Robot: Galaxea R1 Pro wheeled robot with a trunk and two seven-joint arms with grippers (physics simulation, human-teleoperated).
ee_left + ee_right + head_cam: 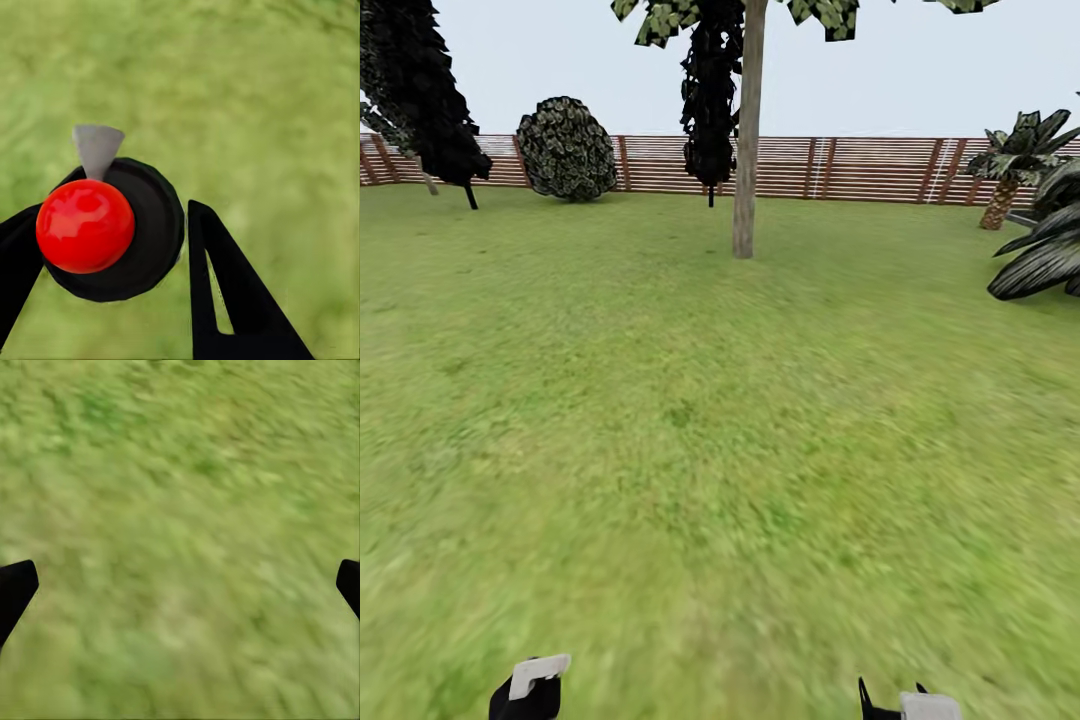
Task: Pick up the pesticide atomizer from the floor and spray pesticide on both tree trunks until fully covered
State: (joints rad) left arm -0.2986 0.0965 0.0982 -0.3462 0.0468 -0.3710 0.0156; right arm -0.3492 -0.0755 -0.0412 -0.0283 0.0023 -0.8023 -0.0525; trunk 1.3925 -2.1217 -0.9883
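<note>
left claw point(105, 247) is clamped on the pesticide atomizer point(112, 225), dark round body with a red ball on top, held low over the grass floor point(690, 420), right claw point(180, 585) spread wide with nothing in it, and one bare tree trunk point(746, 150) stands ahead, well short of the fence point(860, 168)

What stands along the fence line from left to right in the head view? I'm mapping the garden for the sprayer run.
Dark conifer → round shrub → thin dark conifer → bare grey-brown tree trunk, standing nearer than the fence → scaly-trunked palm.
</note>
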